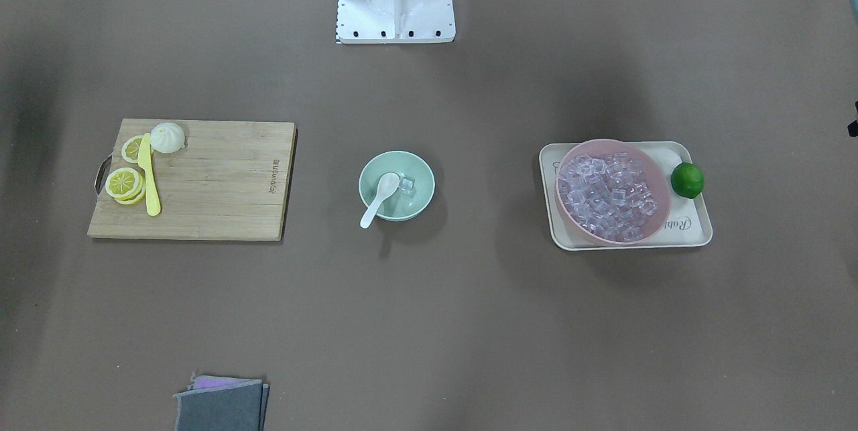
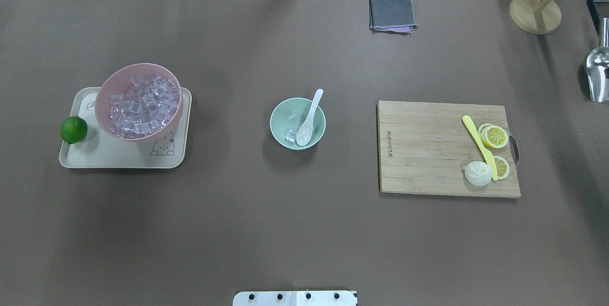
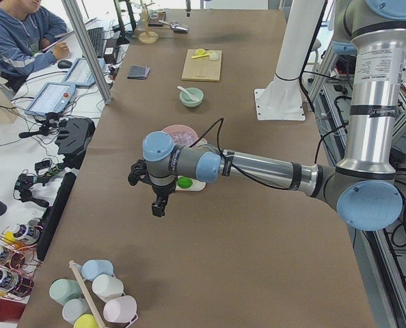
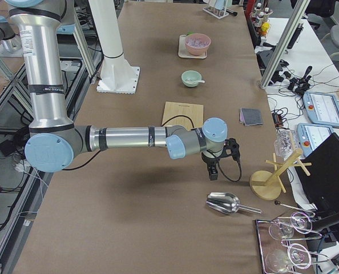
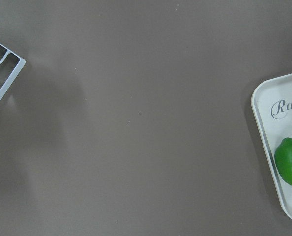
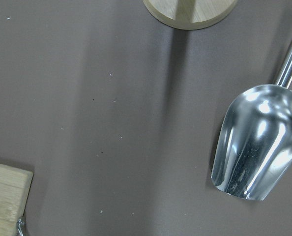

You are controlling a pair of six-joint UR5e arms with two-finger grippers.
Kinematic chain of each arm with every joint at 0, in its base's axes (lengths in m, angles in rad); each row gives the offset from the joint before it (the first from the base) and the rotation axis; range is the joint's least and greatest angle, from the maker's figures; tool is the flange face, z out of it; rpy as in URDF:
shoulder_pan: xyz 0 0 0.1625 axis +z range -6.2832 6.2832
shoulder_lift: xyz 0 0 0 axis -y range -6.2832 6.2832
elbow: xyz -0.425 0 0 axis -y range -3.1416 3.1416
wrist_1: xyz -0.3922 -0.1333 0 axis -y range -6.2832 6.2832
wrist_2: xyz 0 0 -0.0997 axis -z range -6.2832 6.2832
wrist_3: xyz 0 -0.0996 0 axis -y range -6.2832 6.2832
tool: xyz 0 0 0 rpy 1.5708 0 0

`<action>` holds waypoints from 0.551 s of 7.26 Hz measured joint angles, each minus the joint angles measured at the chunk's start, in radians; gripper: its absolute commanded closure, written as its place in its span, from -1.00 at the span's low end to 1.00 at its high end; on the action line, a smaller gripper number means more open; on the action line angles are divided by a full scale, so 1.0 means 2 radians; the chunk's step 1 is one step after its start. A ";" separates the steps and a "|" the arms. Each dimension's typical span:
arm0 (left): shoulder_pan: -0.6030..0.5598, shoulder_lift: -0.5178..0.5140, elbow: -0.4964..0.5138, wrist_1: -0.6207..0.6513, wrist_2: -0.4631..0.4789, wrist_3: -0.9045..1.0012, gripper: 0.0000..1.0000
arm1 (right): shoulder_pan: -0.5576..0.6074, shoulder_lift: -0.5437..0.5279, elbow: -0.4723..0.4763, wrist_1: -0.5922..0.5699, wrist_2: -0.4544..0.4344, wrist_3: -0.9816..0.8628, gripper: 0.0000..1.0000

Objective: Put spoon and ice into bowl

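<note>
Mint-green and small, the bowl (image 2: 281, 112) stands near the middle of the brown table (image 2: 285, 230), between a tray (image 2: 119, 157) on the robot's left and a wooden cutting board (image 2: 428, 153) on its right. The white spoon (image 2: 309, 119) rests in the bowl, scoop down inside and handle leaning over the rim on the side away from the robot. One clear ice cube (image 2: 290, 135) lies on the bowl's bottom just beside the scoop; whether the two touch cannot be told. On the tray sits a pink bowl (image 2: 99, 106) heaped with many more such cubes, and a lime (image 2: 73, 129) lies at the tray's outer edge. The cutting board carries a yellow knife (image 2: 478, 145), lemon slices (image 2: 495, 135) and a white bun (image 2: 477, 173). A folded grey cloth (image 2: 392, 13) lies at the far side of the table. The left gripper (image 3: 158, 206) hangs above bare table past the tray's lime end, well apart from the mint bowl. The right gripper (image 4: 213, 172) hangs above the table beyond the cutting board, near a metal scoop (image 6: 256, 142) and the round base of a wooden stand (image 2: 535, 12). Both are wide open; nothing is seen hanging from either.
</note>
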 measured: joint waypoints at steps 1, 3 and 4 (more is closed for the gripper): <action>0.000 0.000 0.001 0.000 0.001 0.000 -0.96 | 0.000 -0.001 0.000 0.001 0.000 0.000 -1.00; 0.000 0.001 0.002 0.000 0.002 -0.002 -0.96 | 0.000 -0.003 0.001 0.001 0.000 0.000 -1.00; 0.000 0.002 0.003 0.000 0.002 -0.003 -0.96 | 0.000 -0.003 0.003 0.001 0.000 0.000 -1.00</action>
